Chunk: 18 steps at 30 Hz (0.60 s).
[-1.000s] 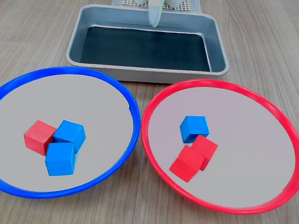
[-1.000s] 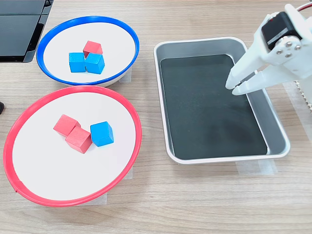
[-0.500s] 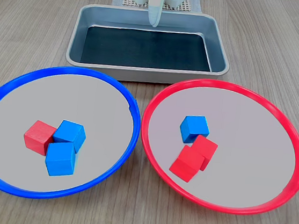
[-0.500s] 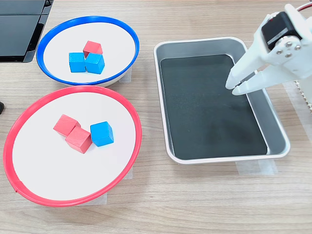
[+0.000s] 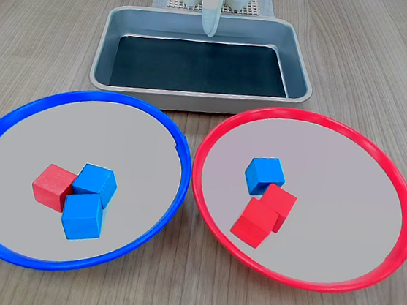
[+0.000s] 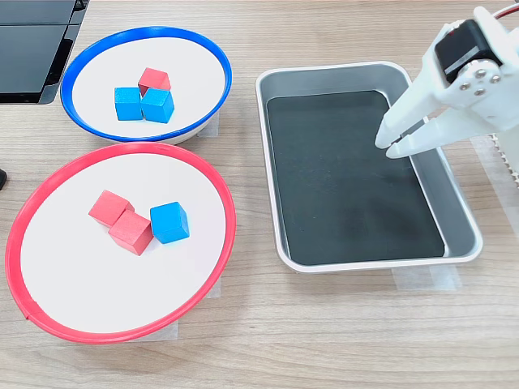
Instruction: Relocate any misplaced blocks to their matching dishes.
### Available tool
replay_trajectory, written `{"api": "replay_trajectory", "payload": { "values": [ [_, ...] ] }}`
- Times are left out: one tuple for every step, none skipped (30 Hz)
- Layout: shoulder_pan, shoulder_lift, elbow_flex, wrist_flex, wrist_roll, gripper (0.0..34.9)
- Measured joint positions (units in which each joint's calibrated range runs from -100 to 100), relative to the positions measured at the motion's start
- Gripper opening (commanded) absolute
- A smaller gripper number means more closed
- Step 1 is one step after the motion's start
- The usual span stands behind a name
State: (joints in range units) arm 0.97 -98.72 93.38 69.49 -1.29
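Observation:
A blue-rimmed dish (image 5: 85, 95) (image 6: 146, 32) holds two blue cubes and one red cube (image 5: 52, 185) (image 6: 153, 80), all three touching. Beside it, a red-rimmed dish (image 5: 310, 117) (image 6: 122, 148) holds two red cubes and one blue cube (image 5: 264, 176) (image 6: 169, 222) next to them. My white gripper (image 5: 210, 28) (image 6: 387, 148) hangs over the far side of the grey tray, well away from both dishes. Its fingertips are together with nothing between them.
A rectangular grey metal tray (image 5: 195, 100) (image 6: 365, 263) with a dark floor lies between the arm's base and the dishes. A black flat object (image 6: 32, 49) sits at the second exterior view's top left. Bare wooden tabletop surrounds the dishes.

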Motion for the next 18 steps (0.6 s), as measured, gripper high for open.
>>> {"api": "replay_trajectory", "payload": {
  "values": [
    [0.0, 0.0, 0.0, 0.0, 0.0, 0.4],
    [0.0, 0.0, 0.0, 0.0, 0.0, 0.3],
    [0.0, 0.0, 0.0, 0.0, 0.0, 0.3],
    [0.0, 0.0, 0.0, 0.0, 0.0, 0.3],
    [0.0, 0.0, 0.0, 0.0, 0.0, 0.3],
    [0.0, 0.0, 0.0, 0.0, 0.0, 0.3],
    [0.0, 0.0, 0.0, 0.0, 0.0, 0.3],
    [0.0, 0.0, 0.0, 0.0, 0.0, 0.3],
    [0.0, 0.0, 0.0, 0.0, 0.24, 0.3],
    [0.0, 0.09, 0.0, 0.0, 0.63, 0.3],
    [0.0, 0.26, 0.0, 0.0, 0.78, 0.3],
    [0.0, 1.02, -0.36, 0.0, 1.22, 0.3],
    [0.0, 2.22, -1.54, -0.16, 1.56, 0.3],
    [0.0, 2.9, -2.27, -0.24, 1.71, 0.3],
    [0.0, 6.14, -5.54, -0.24, 2.44, 0.3],
    [0.0, 7.42, -6.81, -0.33, 2.74, 0.3],
    [0.0, 8.87, -8.35, -0.33, 2.98, 0.3],
    [0.0, 9.63, -9.07, -0.33, 3.27, 0.2]
  ]
}}
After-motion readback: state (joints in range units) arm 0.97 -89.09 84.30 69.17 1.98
